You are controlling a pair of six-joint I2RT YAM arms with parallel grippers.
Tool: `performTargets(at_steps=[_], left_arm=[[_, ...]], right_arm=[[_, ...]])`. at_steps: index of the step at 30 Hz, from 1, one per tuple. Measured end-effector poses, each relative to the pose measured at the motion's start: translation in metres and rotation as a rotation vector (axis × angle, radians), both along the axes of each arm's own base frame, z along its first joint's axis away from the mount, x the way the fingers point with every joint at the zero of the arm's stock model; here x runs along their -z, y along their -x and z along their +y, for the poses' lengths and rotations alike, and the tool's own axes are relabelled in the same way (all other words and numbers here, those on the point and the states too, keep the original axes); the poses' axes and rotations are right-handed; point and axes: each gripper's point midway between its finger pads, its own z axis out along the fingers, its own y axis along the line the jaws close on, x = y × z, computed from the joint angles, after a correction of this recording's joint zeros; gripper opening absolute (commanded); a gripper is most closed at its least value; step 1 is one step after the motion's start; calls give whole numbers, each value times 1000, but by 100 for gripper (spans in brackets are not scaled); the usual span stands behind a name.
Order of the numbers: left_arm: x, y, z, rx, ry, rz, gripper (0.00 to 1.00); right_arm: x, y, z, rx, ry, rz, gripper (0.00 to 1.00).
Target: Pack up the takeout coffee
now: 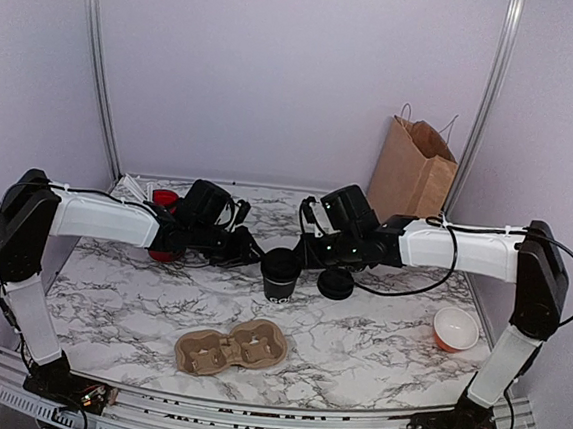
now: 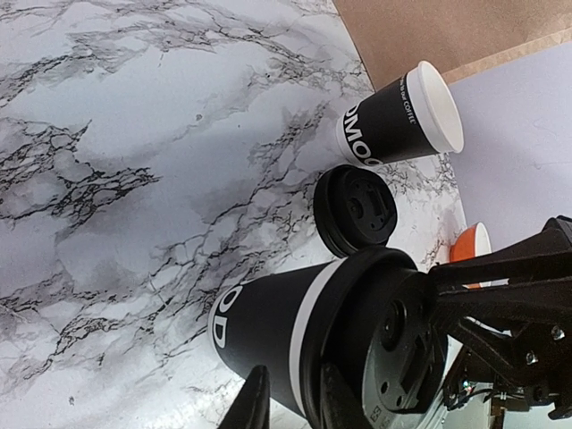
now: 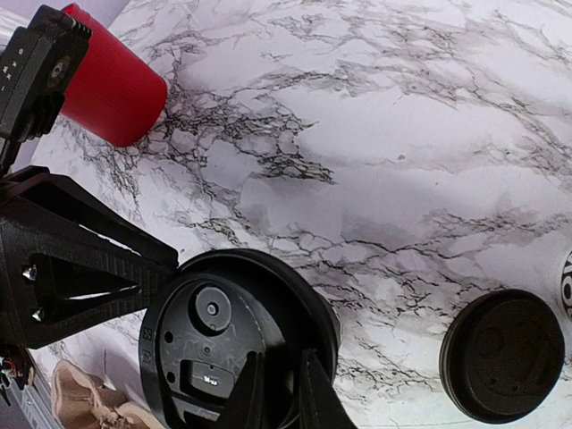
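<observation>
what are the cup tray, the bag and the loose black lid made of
The cup tray looks like moulded paper pulp: tan, matte, with soft rounded wells. The bag seems brown kraft paper, creased, with thin cord handles. The loose lid is probably thin moulded plastic: black, smooth, faint sheen, crisp raised rim.

open cup [image 2: 393, 121]: "COFFEE" in white | lidded cup [image 2: 268, 335]: "OD", partly seen
</observation>
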Motion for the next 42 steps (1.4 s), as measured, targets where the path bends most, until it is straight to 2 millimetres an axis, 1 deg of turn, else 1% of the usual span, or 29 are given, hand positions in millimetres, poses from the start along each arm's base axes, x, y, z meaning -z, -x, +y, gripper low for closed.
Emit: performTargets(at_steps=[9,12,18,24,29,33,38,42], left_arm=[[0,0,-2,-1,15,-14,20],[-2,-1,-2,1,7,-15,21],[-5,-4,-6,5,-23,-10,23],[-10,-7,-7,6,-42,-21,26],[-15,-11,-7,4,-53,-38,30],[-16,-13,-5,1,-66,-49,35],[-14,-11,-3,5,-78,-44,38],[-14,-3,0,13,-79,-41,39]], right_arm=[[-1,1,-2,24,-34,-7,14],[-2,1,-3,31,-33,-2,16],[-3,2,-5,43,-12,14,24],[-15,-2,-3,51,-13,-4,30],[-22,-7,-3,63,-17,-19,31],[-21,-10,-8,65,-17,-10,31],[-19,-22,-32,92,-55,20,29],[-15,-25,-44,100,-67,41,28]])
